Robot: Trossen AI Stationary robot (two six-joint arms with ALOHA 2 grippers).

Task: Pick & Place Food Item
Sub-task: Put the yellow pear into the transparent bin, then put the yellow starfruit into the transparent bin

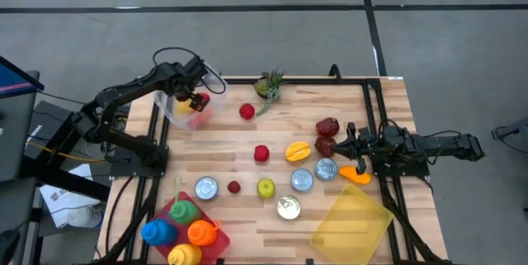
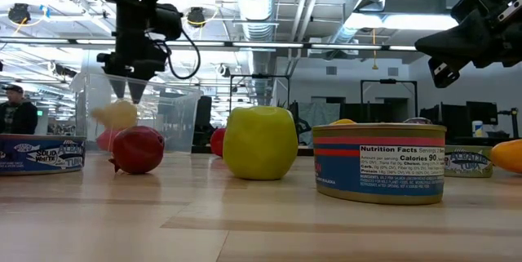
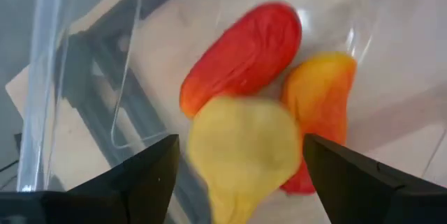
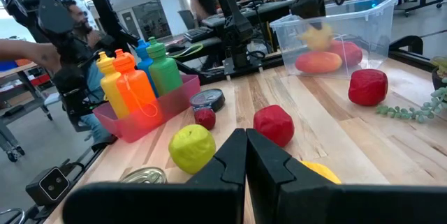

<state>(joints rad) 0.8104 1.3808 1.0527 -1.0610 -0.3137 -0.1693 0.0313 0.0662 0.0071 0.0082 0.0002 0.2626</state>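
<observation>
Right now the left hand (image 1: 192,100) hangs over the clear bin (image 1: 172,110) at the far left corner of the surface (image 1: 330,224), its fingers (image 3: 150,175) spread apart with nothing pinched between them. A pale yellow fruit (image 3: 241,147) sits just below the hand, in the gap between the two fingers but touching neither as far as the left wrist view shows; in the low view it (image 2: 116,114) shows just under the fingertips, inside the bin's wall and above the bin's floor. Under it in the bin lie a red piece (image 3: 244,53) and an orange-red piece (image 3: 321,95), side by side and touching.

Outside the bin, on its right, a red fruit (image 1: 247,111) rests on the surface, and farther right stands a small green plant (image 1: 267,86). Well away from the bin toward the near edge are a tuna can (image 1: 205,187), a yellow-green apple (image 1: 266,187) and a pink tray (image 1: 216,244) of coloured bottles (image 1: 183,212).

The right hand (image 1: 348,143) waits far from the bin at the right side of the surface, its fingers pressed together and empty, beside two dark red fruits (image 1: 327,126).
</observation>
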